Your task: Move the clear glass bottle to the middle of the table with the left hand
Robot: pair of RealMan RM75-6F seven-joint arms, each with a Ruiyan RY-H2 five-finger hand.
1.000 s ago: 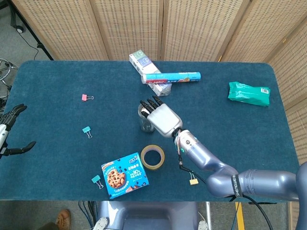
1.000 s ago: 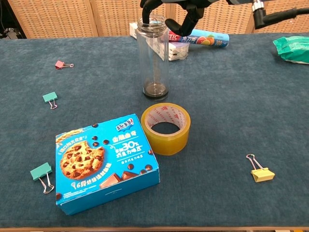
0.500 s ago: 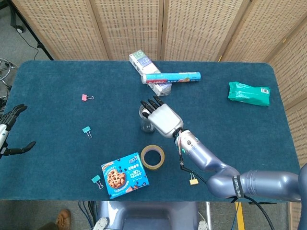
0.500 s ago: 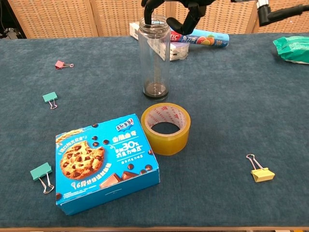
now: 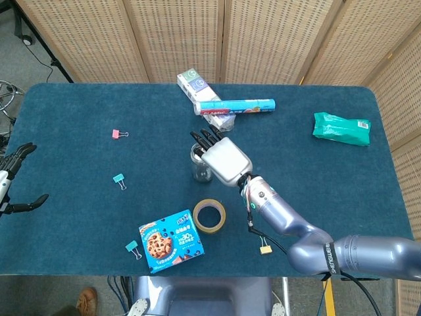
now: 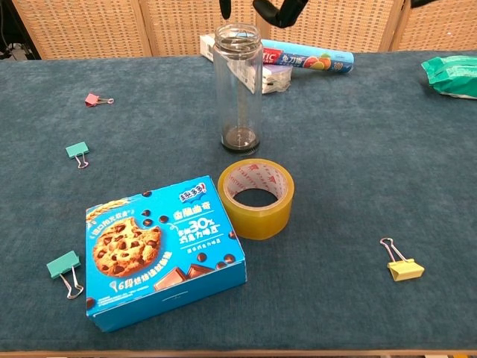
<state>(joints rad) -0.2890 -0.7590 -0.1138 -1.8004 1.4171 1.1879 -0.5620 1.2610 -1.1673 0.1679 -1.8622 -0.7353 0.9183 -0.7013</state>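
Standing upright near the middle of the desk (image 5: 79, 105), the clear glass bottle (image 6: 238, 88) is sitting open-mouthed on the blue cloth with nothing gripping it. The right hand (image 5: 222, 158) is hovering above and just beside the bottle's mouth, fingers (image 5: 205, 138) apart and holding nothing; in the chest view only dark fingertips (image 6: 277, 10) are showing at the top edge, clear of the rim. The left hand (image 5: 14, 179) is hanging at the far left edge of the desk, well apart from the bottle, fingers spread and empty. A roll of yellow tape (image 6: 256, 198) is lying just in front of the bottle, with a blue cookie box (image 6: 160, 257) beside it. Behind the bottle, a tube (image 5: 235, 105) is resting across a long white box (image 5: 197, 89). A green packet (image 5: 341, 128) is lying near the right edge.
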